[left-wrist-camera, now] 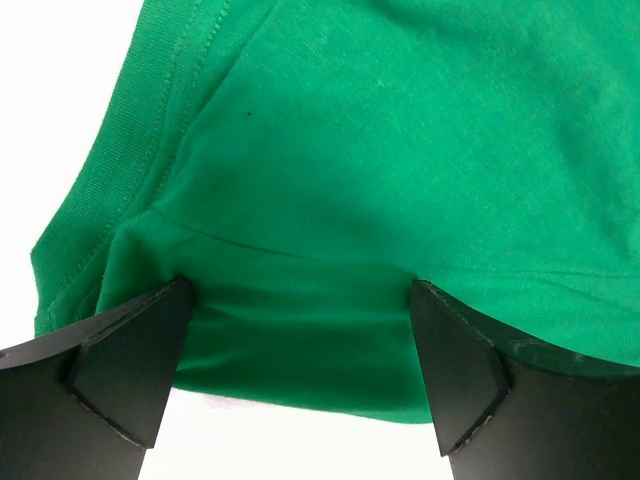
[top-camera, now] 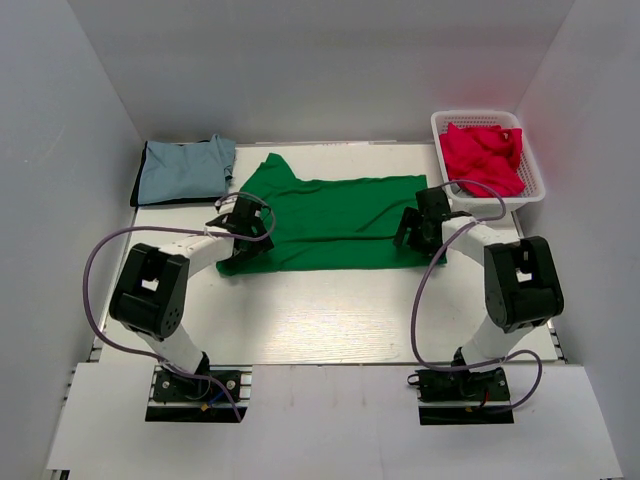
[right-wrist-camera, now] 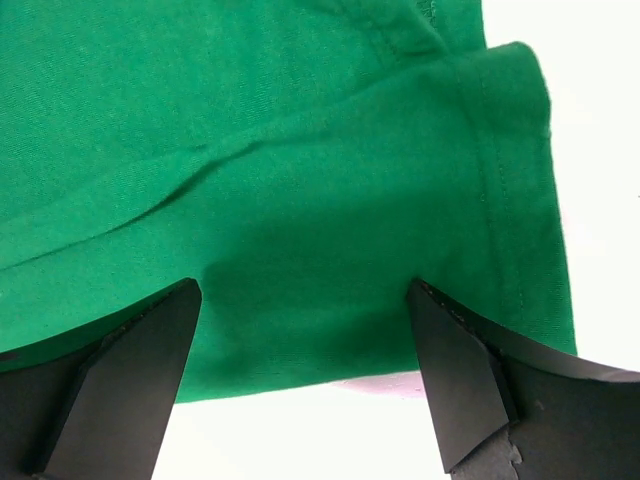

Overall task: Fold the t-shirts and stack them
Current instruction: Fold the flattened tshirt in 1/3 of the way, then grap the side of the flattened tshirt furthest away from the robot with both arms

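White table (top-camera: pixel 320 320) is carrying the green shirt (top-camera: pixel 340 215); my left gripper (left-wrist-camera: pixel 300 290) and right gripper (right-wrist-camera: pixel 303 288) are gaping wide at its near corners. I'm risking catching one layer, skewing the fold.

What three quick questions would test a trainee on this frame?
1. True or false: the green t-shirt is already folded and stacked on the blue-grey shirt.
2. What does the white basket at the far right hold? A. red shirts B. a yellow towel C. nothing
3. Are the left gripper and the right gripper open or shut?

Key: 1 false, it lies folded in half lengthwise in the middle of the table; 2 A; 3 both open, each with its fingers apart at a near corner of the green t-shirt.
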You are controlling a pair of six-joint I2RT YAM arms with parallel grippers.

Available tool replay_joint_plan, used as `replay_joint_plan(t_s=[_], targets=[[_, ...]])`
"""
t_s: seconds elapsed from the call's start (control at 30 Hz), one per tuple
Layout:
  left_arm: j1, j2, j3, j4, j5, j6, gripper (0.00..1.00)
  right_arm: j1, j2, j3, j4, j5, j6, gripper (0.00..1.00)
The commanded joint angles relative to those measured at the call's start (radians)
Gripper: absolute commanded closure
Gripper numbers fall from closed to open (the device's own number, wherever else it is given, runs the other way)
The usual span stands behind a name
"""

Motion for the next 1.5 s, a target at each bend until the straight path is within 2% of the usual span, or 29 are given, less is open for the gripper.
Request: replay_joint_plan(t_s=[0.0, 0.1, 0.13, 0.2, 0.33, 0.37, 0.5, 0.63, 0.73, 0.83, 0.87, 0.97, 1.0, 1.03, 1.1, 1.13, 1.27, 1.33, 1.43, 1.47], targets=[[0.004, 0.015, -0.037, -0.044, 0.036, -0.057, 0.0, -0.015, 0.031, -0.057, -0.038, -0.069, 0.015, 0.1], [0.004, 0.004, -0.047, -0.191, -0.027, -0.133, 0.0, -0.021, -0.041, -0.2, -0.063, -0.084, 0.058, 0.1], [0.004, -0.005, -0.069, -0.258, -0.04, -0.159, 0.0, -0.018, -0.109, -0.222, -0.084, -0.092, 0.077, 0.1], [-0.008, -0.034, -0.103, -0.305, -0.04, -0.184, 0.0, -0.015, -0.162, -0.288, -0.106, -0.095, 0.094, 0.1], [-0.017, -0.144, -0.206, -0.406, 0.044, -0.261, 0.0, -0.01, -0.326, -0.393, -0.175, -0.11, 0.107, 0.1], [-0.017, -0.201, -0.227, -0.433, 0.061, -0.275, 0.0, -0.009, -0.418, -0.411, -0.187, -0.119, 0.089, 0.1], [-0.017, -0.359, -0.295, -0.455, 0.173, -0.264, 0.0, 0.01, -0.562, -0.416, -0.241, -0.162, 0.007, 0.1], [-0.017, -0.482, -0.21, -0.466, 0.158, -0.207, 0.0, 0.013, -0.627, -0.342, -0.229, -0.21, -0.051, 0.1], [-0.017, -0.493, -0.104, -0.345, 0.114, -0.108, 0.0, 0.013, -0.615, -0.255, -0.186, -0.178, -0.083, 0.1], [-0.002, -0.416, 0.022, -0.294, 0.056, -0.059, 0.0, 0.007, -0.566, -0.175, -0.086, -0.12, -0.091, 0.1], [-0.002, -0.378, 0.066, -0.294, -0.004, -0.058, 0.0, 0.007, -0.534, -0.126, -0.072, -0.086, -0.062, 0.1], [0.007, -0.159, 0.221, -0.264, -0.11, -0.036, 0.0, 0.003, -0.433, -0.045, -0.024, -0.057, -0.036, 0.1], [0.008, -0.158, 0.263, -0.263, -0.133, -0.035, 0.0, 0.002, -0.41, -0.028, -0.021, -0.055, -0.036, 0.1], [0.008, -0.052, 0.366, -0.277, -0.145, -0.016, 0.0, 0.003, -0.344, -0.009, -0.011, -0.05, -0.037, 0.1], [0.018, 0.056, 0.47, -0.294, -0.179, -0.005, 0.0, 0.002, -0.298, 0.067, -0.029, -0.033, -0.048, 0.1], [0.029, 0.154, 0.561, -0.303, -0.179, 0.01, 0.0, -0.001, -0.243, 0.102, -0.04, -0.029, -0.051, 0.1], [0.073, 0.346, 0.732, -0.271, -0.155, 0.079, 0.0, -0.009, -0.139, 0.185, -0.07, -0.003, -0.063, 0.1], [0.083, 0.411, 0.823, -0.239, -0.132, 0.134, 0.0, -0.009, -0.078, 0.227, -0.084, 0.005, -0.073, 0.1], [0.083, 0.509, 0.915, -0.202, -0.098, 0.21, 0.06, -0.016, -0.031, 0.271, -0.099, 0.017, -0.073, 0.1], [0.083, 0.527, 0.932, -0.167, -0.086, 0.275, 0.06, -0.018, -0.014, 0.274, -0.098, 0.023, -0.068, 0.1]])
